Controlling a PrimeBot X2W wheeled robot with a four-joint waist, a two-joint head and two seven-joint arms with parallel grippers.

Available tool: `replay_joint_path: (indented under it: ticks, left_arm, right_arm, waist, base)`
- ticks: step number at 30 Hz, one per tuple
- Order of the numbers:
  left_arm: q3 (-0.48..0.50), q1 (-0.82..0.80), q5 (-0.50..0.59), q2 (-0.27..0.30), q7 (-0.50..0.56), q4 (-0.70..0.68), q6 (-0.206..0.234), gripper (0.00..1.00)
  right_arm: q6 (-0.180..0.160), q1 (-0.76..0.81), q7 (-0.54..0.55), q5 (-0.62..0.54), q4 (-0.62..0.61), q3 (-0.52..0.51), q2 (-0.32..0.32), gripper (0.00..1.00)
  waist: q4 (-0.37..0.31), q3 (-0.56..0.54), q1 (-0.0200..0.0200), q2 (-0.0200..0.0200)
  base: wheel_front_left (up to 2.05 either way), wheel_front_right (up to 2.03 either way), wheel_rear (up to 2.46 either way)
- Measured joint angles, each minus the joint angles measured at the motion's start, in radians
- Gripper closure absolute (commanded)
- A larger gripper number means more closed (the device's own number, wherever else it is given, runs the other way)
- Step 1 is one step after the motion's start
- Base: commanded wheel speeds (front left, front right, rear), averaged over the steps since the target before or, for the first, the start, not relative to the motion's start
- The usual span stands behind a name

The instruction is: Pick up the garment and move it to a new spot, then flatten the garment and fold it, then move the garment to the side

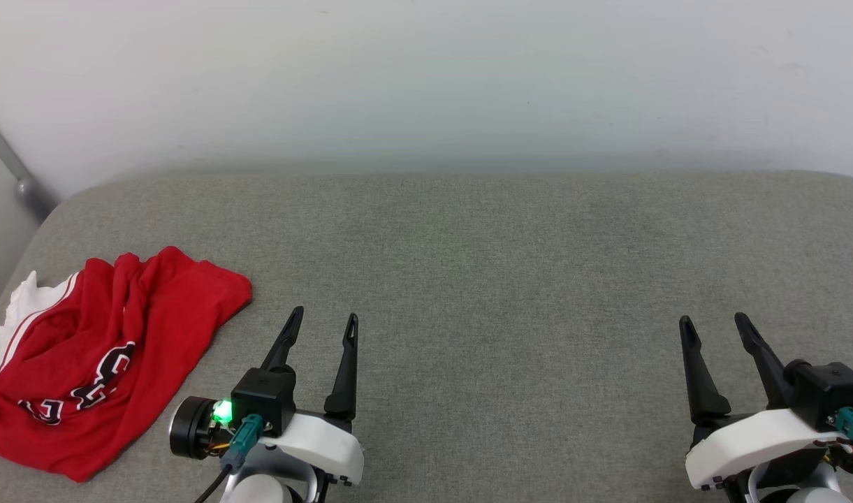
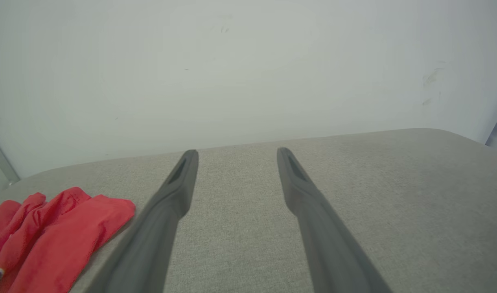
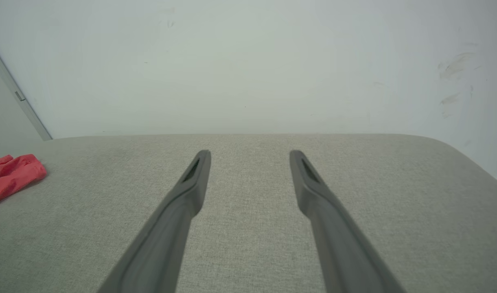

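Garment (image 1: 112, 363): red jersey with white sleeve trim and black lettering, crumpled in a heap at the far left of the grey padded surface (image 1: 510, 279).
Left gripper (image 1: 325, 320): fingers spread apart, holding nothing — near the heap's right edge, not touching it.
Right gripper (image 1: 714, 321): fingers spread, empty — well apart from the jersey, at the right.
Backdrop: plain white wall (image 1: 426, 77).

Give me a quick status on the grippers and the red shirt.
Left gripper open, empty. Right gripper open, empty. Shirt crumpled, untouched, at gray surface's left edge. No obstacle seen.
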Motion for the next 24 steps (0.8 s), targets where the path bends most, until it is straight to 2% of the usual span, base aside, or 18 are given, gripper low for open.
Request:
replay_joint_path:
  ticks: [15,24]
  left_arm:
    - [0.016,0.000,-0.012,-0.012,0.000,0.023,-0.005,0.00]
    - [0.052,-0.001,-0.028,-0.015,0.000,0.030,0.005,0.00]
  right_arm:
    - [0.000,0.000,-0.001,0.008,0.005,0.000,0.000,0.00]
    - [0.000,0.012,0.011,-0.011,-0.010,-0.010,0.000,0.00]
  waist:
    - [0.014,0.002,0.0000,0.0000]
    - [0.094,0.004,0.0000,0.0000]
  base:
    - [0.00,0.00,0.00]
    - [0.00,0.00,0.00]
